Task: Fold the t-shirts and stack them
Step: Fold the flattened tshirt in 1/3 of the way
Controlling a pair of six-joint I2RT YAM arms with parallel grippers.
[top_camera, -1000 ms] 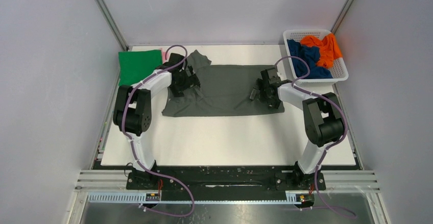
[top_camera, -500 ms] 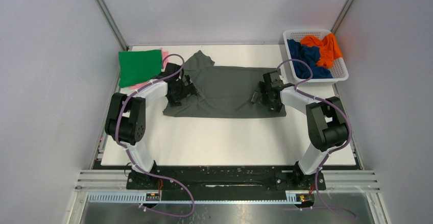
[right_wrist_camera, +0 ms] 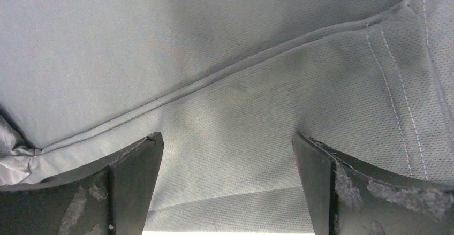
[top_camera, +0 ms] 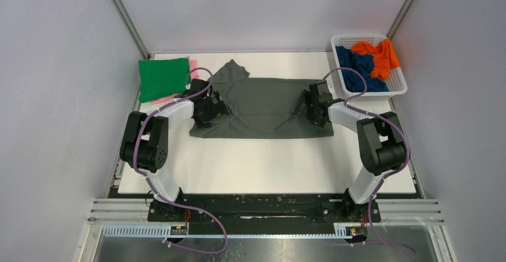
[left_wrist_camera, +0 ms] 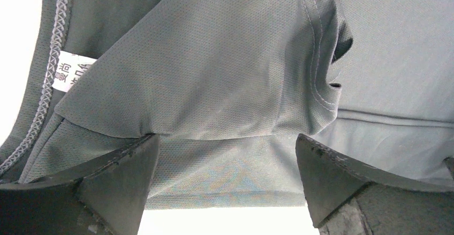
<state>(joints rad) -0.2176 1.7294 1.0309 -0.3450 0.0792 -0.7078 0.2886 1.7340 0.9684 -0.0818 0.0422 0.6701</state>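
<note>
The dark grey t-shirt (top_camera: 265,110), a soft short-sleeved one of fine mesh cloth, lies spread across the far middle of the white table (top_camera: 268,160), one sleeve kicked up at its far left corner. The left gripper (left_wrist_camera: 226,144) hovers low over its left end and the right gripper (right_wrist_camera: 227,154) over its right end. Both have their fingers spread wide, with nothing pinched between them.

The cloth looks light and limp. It will likely sag and crease rather than hold a line, and thin layers may slip apart, so hems, seams and doubled edges seem the surest places to pinch.

A folded green t-shirt (top_camera: 162,77) sits at far left on a pink t-shirt (top_camera: 192,65). A navy blue t-shirt (top_camera: 352,65) and an orange t-shirt (top_camera: 382,56) lie heaped in the white plastic lattice basket (top_camera: 397,86) at far right.
</note>
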